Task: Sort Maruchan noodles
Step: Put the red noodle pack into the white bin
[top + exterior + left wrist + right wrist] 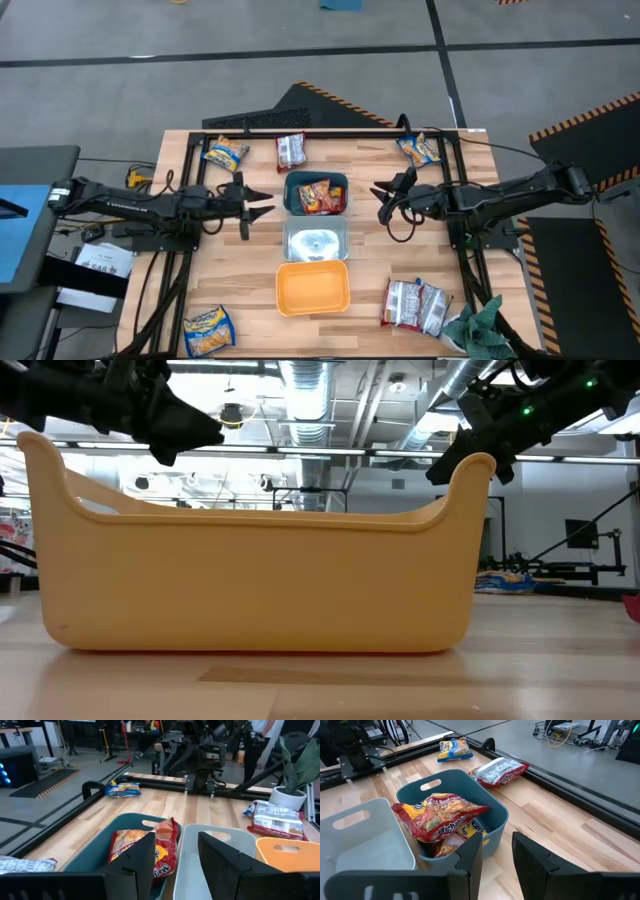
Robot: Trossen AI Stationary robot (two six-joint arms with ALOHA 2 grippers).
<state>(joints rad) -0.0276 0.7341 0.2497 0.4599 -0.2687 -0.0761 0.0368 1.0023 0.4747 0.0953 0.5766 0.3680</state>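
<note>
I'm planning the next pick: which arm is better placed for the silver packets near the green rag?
Likely right: the silver packets lie on the right gripper's side, and its jaws are open. The left gripper waits across the bins.

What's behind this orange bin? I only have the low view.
Observer: A white bin, then a teal bin holding red-orange packets.
Operator: Where are the silver ones?
Observer: One silver packet lies beyond the teal bin; two silver packets lie beside the green rag on the right arm's side.
Operator: Is either gripper holding anything?
Observer: No. The left gripper and right gripper flank the teal bin, both open.
</note>
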